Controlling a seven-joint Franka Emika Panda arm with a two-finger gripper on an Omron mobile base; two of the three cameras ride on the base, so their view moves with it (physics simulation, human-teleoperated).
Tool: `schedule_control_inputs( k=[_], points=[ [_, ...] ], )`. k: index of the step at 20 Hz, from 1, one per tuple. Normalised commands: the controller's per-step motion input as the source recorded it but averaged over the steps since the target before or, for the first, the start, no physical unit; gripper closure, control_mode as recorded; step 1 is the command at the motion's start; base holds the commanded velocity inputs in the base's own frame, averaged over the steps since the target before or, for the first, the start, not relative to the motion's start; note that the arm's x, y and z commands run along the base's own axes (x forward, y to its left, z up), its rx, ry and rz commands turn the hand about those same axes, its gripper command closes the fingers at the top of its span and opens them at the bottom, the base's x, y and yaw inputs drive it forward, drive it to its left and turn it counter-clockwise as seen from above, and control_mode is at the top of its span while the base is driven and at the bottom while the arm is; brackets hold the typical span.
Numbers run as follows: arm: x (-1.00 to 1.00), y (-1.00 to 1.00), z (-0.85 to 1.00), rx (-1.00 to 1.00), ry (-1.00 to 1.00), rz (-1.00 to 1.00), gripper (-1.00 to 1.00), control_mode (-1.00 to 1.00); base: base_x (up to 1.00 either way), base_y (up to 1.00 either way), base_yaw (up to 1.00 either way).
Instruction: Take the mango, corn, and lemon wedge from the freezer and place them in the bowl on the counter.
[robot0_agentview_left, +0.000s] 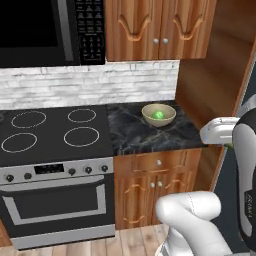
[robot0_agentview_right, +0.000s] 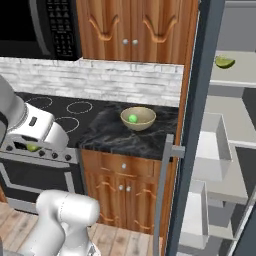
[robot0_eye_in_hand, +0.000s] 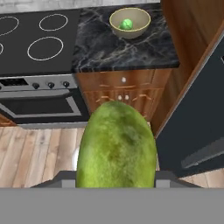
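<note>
A: What do the jaws hold?

B: In the hand view a large, mottled green oval fruit, the mango (robot0_eye_in_hand: 116, 146), stands between them, so the jaws are pinching the mango. The finger tips themselves are hidden behind it. In the right base view a small part of the green fruit (robot0_agentview_right: 32, 147) shows under the white hand, in front of the oven.

A: Where is the bowl?

B: The round tan-beige bowl (robot0_agentview_left: 159, 115) stands on the black marble-look tabletop (robot0_agentview_left: 135, 132) with white veins, near the brown wooden side panel. Inside the bowl lies a small bright green round thing (robot0_agentview_left: 158, 115); I cannot tell what it is.

A: And the lemon wedge?

B: The small yellow-green lemon wedge (robot0_agentview_right: 224, 62) lies on an upper pale grey shelf of the tall dark slate-grey freezer (robot0_agentview_right: 197, 125), whose door stands open. This is well apart from the bowl.

A: What is beside the tabletop?

B: The black stove top (robot0_agentview_left: 50, 132) with four white ring marks touches its left side, and wooden cupboards (robot0_agentview_left: 150, 27) hang above.
</note>
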Motion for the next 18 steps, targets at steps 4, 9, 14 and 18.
schedule_control_inputs(
  k=[4, 9, 14, 18],
  points=[
    [0.00, 0.00, 0.00, 0.00, 0.00, 0.00, 1.00, 1.00, 0.71, 0.00, -0.02],
    [0.00, 0.00, 0.00, 0.00, 0.00, 0.00, 1.00, 1.00, 0.64, 0.00, -0.10],
    [0.00, 0.00, 0.00, 0.00, 0.00, 0.00, 1.00, 1.00, 0.49, 0.00, -0.19],
    [0.00, 0.00, 0.00, 0.00, 0.00, 0.00, 1.00, 1.00, 0.51, 0.00, -0.16]
  ],
)
